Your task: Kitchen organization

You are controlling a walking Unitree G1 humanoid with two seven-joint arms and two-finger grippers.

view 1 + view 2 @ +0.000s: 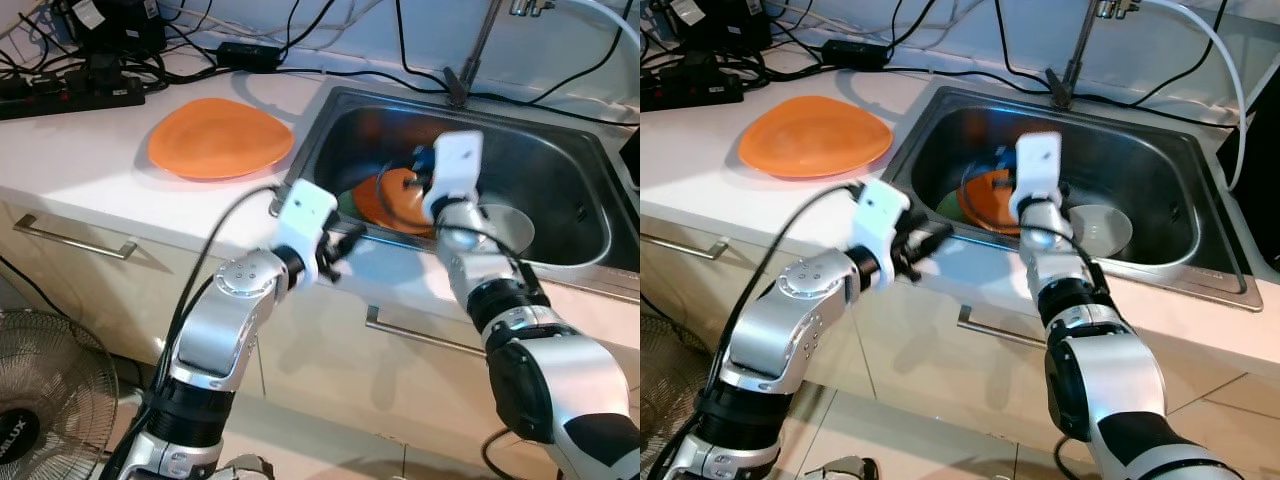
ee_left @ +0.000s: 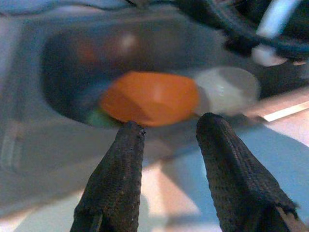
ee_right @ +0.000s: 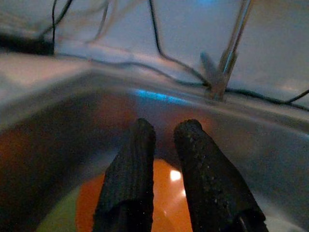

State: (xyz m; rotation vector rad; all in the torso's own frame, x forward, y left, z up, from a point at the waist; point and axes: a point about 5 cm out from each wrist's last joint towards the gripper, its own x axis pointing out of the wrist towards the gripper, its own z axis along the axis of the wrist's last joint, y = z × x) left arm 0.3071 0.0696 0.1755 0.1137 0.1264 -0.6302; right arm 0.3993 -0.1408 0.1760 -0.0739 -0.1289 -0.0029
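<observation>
One orange plate lies on the white counter left of the steel sink. A second orange plate rests tilted in the sink over something green, beside a pale bowl. My left gripper hovers at the sink's front rim, open and empty, pointing at the sink plate. My right gripper points level over the basin just above that plate. Its fingers stand nearly together with only a thin gap and nothing seen between them.
A power strip and tangled cables line the counter's back. The faucet stem rises behind the sink. Cabinet drawers with metal handles sit below the counter. A floor fan stands at the lower left.
</observation>
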